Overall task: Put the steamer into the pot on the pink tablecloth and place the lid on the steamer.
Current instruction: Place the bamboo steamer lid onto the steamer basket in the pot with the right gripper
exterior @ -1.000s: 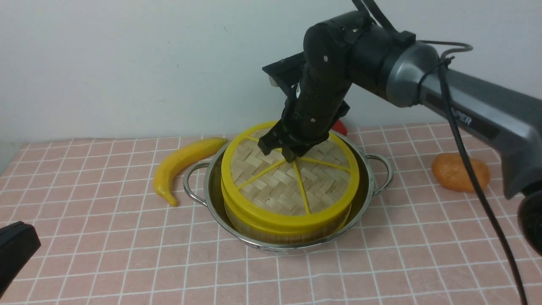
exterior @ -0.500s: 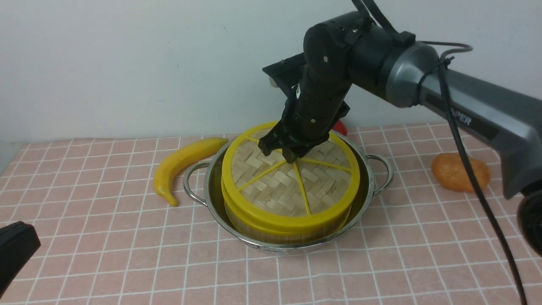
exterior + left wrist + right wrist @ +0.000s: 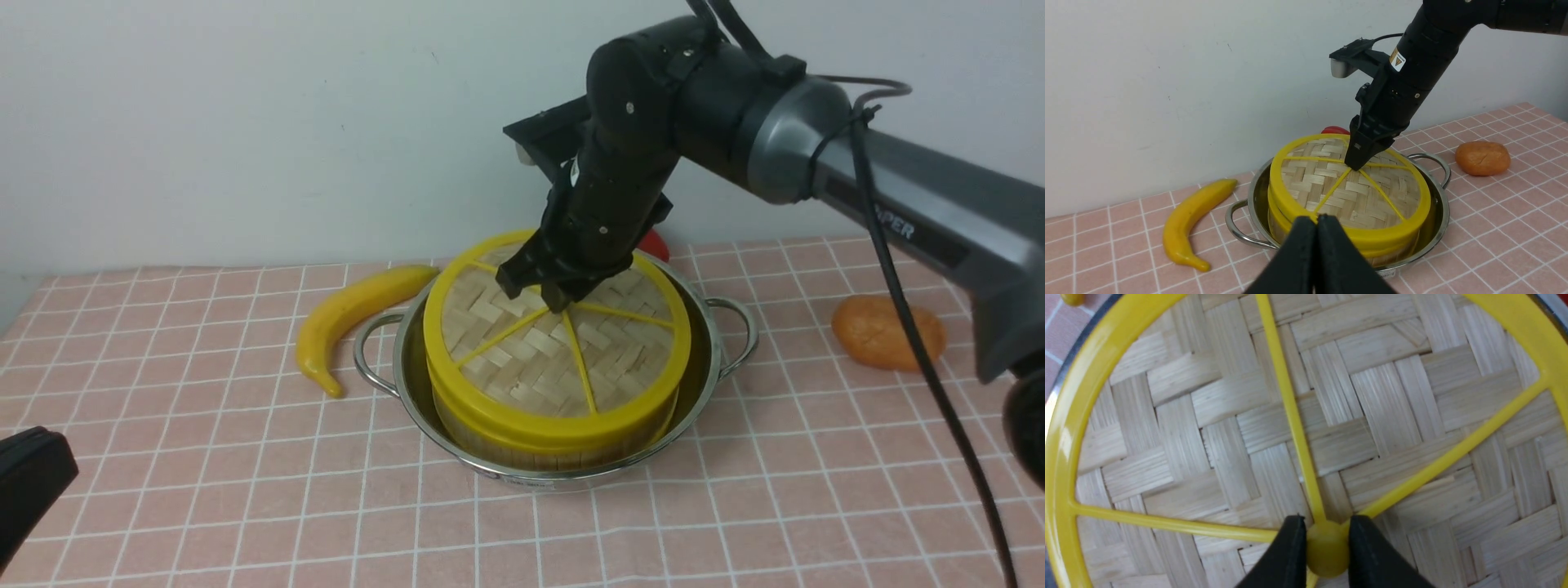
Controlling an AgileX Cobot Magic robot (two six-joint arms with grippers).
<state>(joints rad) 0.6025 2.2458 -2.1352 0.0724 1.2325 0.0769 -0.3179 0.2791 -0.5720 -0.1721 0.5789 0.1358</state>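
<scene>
The shiny two-handled pot (image 3: 412, 384) stood on the pink checked cloth (image 3: 204, 457). Inside it sat the bamboo steamer (image 3: 531, 456), upright. The woven lid (image 3: 563, 363), yellow-rimmed and yellow-spoked, covered the steamer's top, roughly level.

pot (image 3: 702, 369) 1 | steamer (image 3: 555, 457) 1 | lid (image 3: 531, 353) 1 | banana (image 3: 351, 314) 1 | orange lump (image 3: 886, 331) 1

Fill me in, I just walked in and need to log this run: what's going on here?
The right gripper is closed on the centre knob of the lid, which lies on top of the steamer. The steamer sits inside the pot on the pink tablecloth. The left gripper is shut and empty, off to the near left, away from the pot. A banana lies left of the pot.
</scene>
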